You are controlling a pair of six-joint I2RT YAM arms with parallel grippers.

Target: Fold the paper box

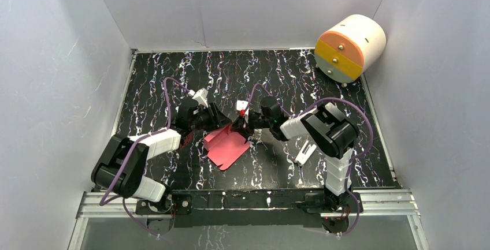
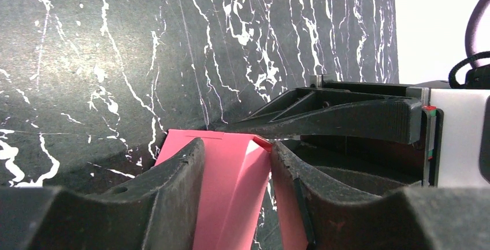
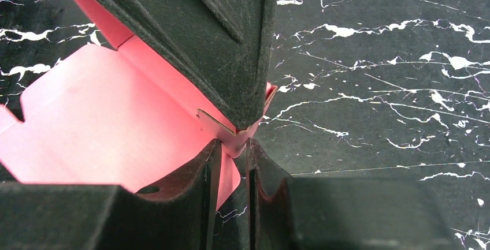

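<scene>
The paper box (image 1: 226, 146) is a pink-red notched card sheet, partly folded, lying at the middle of the black marbled table (image 1: 173, 77). My left gripper (image 1: 219, 120) comes at its far edge from the left. In the left wrist view its jaws (image 2: 236, 146) are part open around a raised, creased flap of the paper box (image 2: 228, 192) that spans both pads. My right gripper (image 1: 245, 127) comes from the right. In the right wrist view it (image 3: 234, 146) is closing on a small corner tab of the paper box (image 3: 86, 111) with narrow jaws. The left gripper's finger (image 3: 202, 30) looms just above that tab.
A big white-and-orange cylinder (image 1: 349, 48) lies at the back right corner. A small white clip-like piece (image 1: 304, 153) lies on the table beside the right arm. White walls close in the table on the left, back and right.
</scene>
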